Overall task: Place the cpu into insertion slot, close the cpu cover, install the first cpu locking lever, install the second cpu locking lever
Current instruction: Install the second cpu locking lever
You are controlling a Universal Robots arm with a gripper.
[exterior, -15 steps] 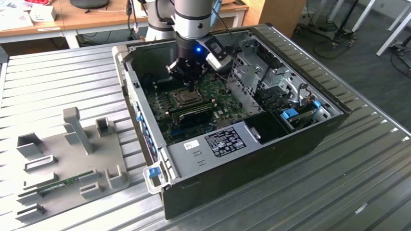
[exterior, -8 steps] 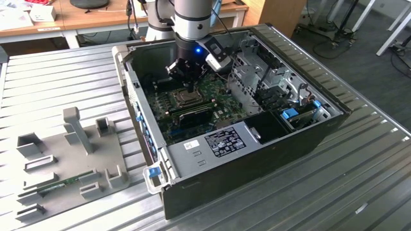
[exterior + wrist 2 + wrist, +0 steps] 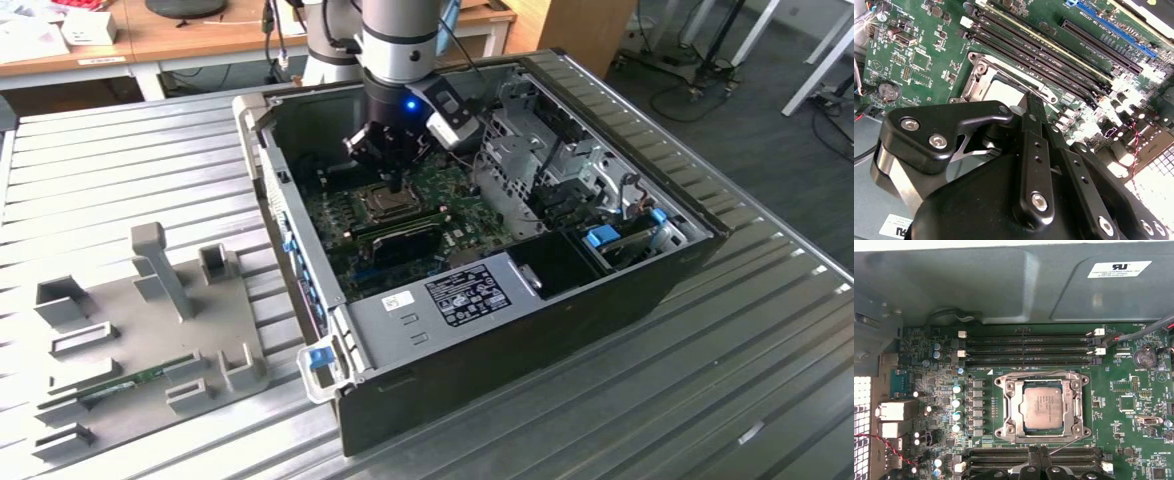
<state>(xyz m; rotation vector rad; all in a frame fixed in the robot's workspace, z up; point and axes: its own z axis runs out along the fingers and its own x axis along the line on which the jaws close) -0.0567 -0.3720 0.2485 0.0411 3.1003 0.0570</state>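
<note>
The cpu (image 3: 1041, 407) lies flat in its socket on the green motherboard (image 3: 1124, 405), its dull grey top showing through the window of the cpu cover (image 3: 1040, 432). The cover is down over the chip, its silvery frame lying around the four sides, with thin wire levers running along its edges. In the second wrist view the cpu (image 3: 1004, 91) and the cpu cover (image 3: 976, 80) appear just past the black fingers of the gripper (image 3: 1035, 107), which come together to a narrow tip right at the socket's edge; they look pressed together with nothing pinched between them. In the exterior view the gripper (image 3: 387, 172) hangs straight down just above the socket inside the open computer case (image 3: 561, 310), which lies on its side on a ribbed metal table (image 3: 120, 170). Rows of dark memory slots (image 3: 1026, 347) run beside the socket, between it and the case wall
</note>
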